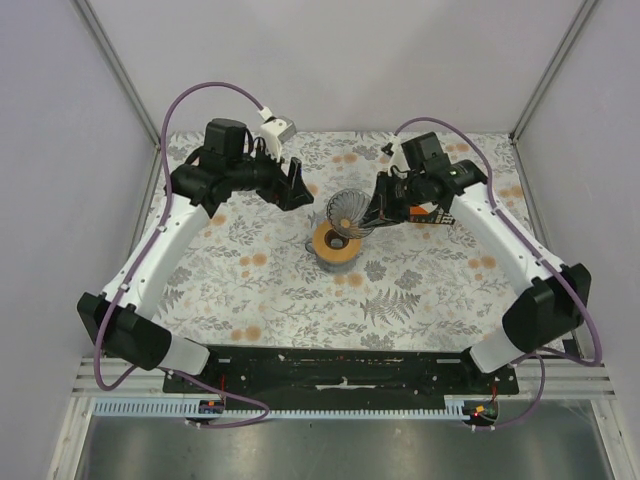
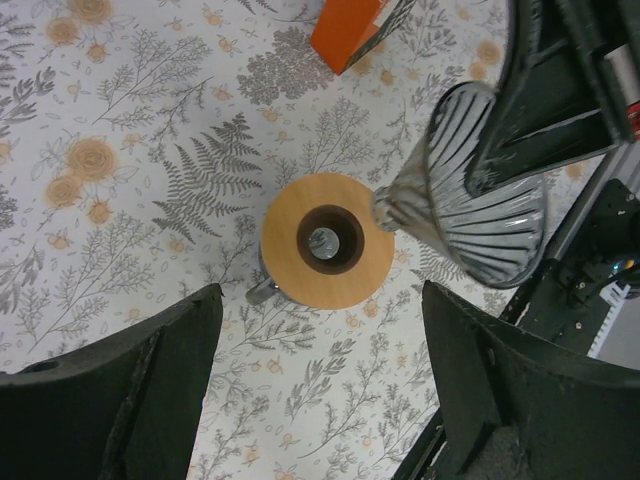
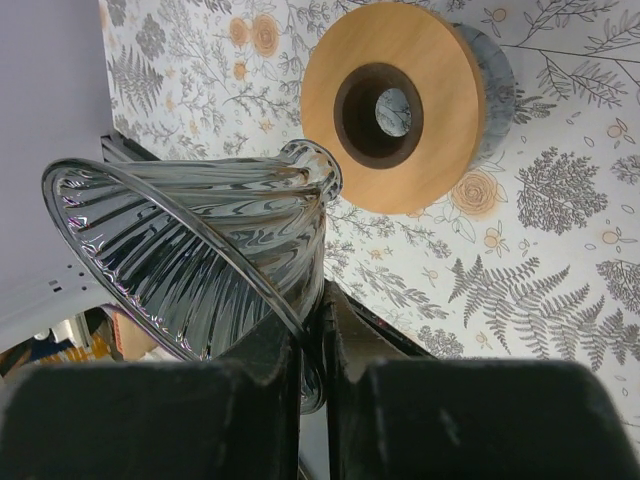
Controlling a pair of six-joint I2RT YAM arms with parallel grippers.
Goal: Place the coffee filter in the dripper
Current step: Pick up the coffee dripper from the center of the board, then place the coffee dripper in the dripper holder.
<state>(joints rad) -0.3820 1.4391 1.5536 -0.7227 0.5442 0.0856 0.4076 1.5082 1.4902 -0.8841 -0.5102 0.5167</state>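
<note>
Left: left tool (image 1: 296, 186), fingers spread wide and empty, hovering above the floral worktop (image 1: 420, 290). Centre: dripper, a flat tan ring (image 2: 370, 265) with a dark hole, capping a grey vessel (image 3: 495, 90), upright on the worktop; probable seat for the cone. Just right of it: coffee filter, a dark see-through ribbed cone, lifted clear of the worktop and tilted, narrow end close beside the ring, mouth turned away. Right: right tool (image 3: 312, 335), pinching the filter's wall at the rim, apparently to steady it for seating. Orange carton (image 2: 350, 30) beyond. Coffee filter visible in every view; dripper empty.
</note>
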